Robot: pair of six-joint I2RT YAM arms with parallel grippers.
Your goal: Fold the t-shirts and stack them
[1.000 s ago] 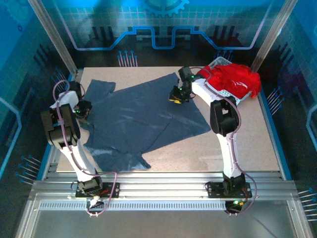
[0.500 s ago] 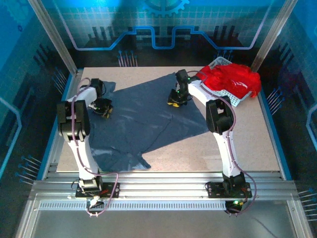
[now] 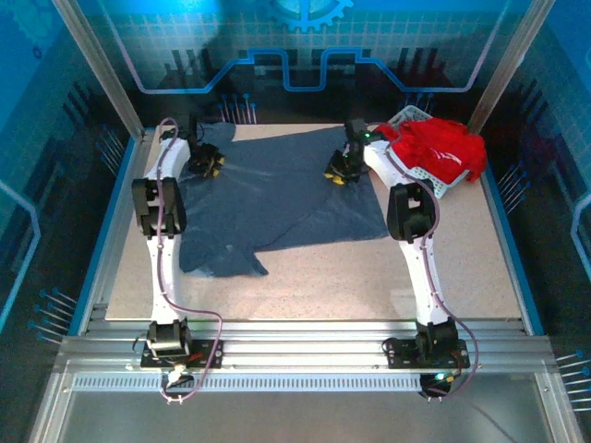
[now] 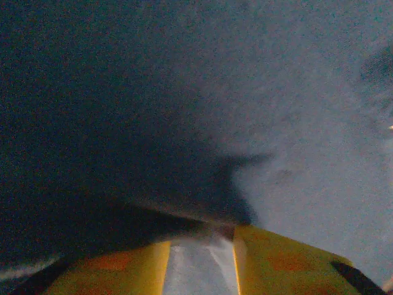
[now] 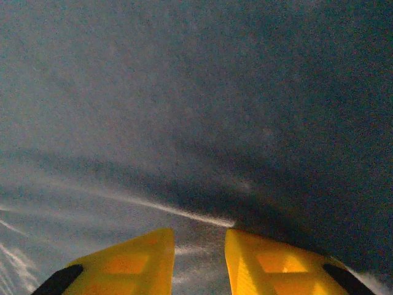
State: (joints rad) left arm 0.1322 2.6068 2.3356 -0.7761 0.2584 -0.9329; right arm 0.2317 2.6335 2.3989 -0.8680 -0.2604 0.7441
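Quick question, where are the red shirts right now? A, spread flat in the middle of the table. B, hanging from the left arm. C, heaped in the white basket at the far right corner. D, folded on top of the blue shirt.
C: the red shirts sit bunched in the white basket at the far right corner of the table, apart from the blue shirt, which lies spread out.

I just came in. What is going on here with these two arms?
Two robot arms handle a slate-blue t-shirt lying on the table. The left gripper pinches its far left corner, the right gripper its far right edge. It is not folded yet. More red cloth waits in the white basket at the far right.
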